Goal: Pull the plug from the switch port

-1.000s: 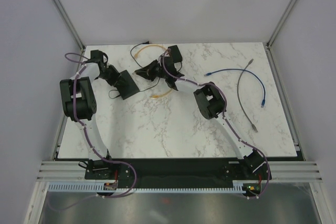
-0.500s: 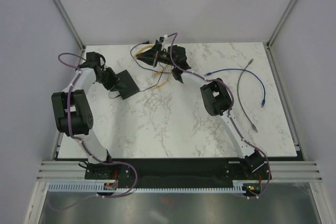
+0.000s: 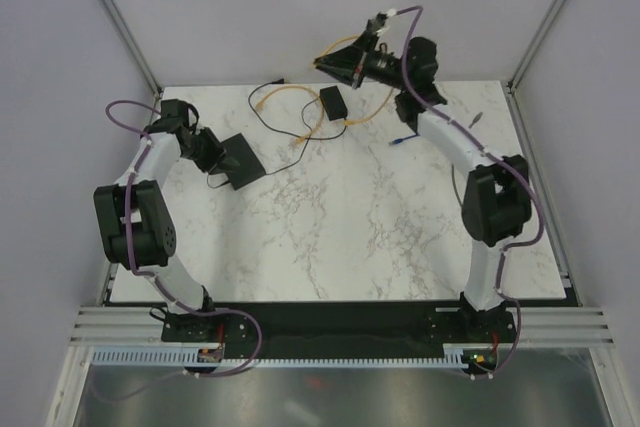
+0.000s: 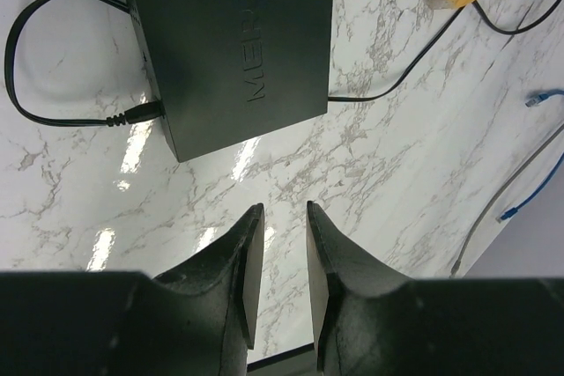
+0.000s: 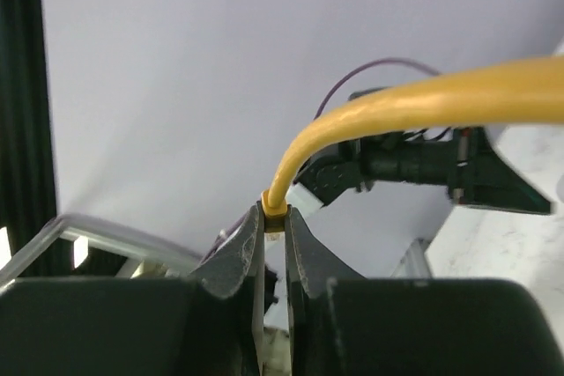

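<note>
The left hand (image 4: 284, 210) is held with fingers (image 4: 242, 253) parted and empty just short of the black switch box (image 4: 229, 33), which lies flat on the surface (image 4: 370, 173) at the left. Above the far edge, the plug (image 5: 275, 214) of the yellow cable (image 5: 397, 103) is pinched in the raised right hand (image 5: 274, 217), well apart from the box.

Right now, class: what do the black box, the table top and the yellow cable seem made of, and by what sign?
Black box: probably matte plastic; dull, even surface, tone-on-tone lettering.
Table top: glossy marble or marble-look laminate; grey veins, bright reflections.
Yellow cable: smooth plastic or rubber jacket; it curves softly.
</note>
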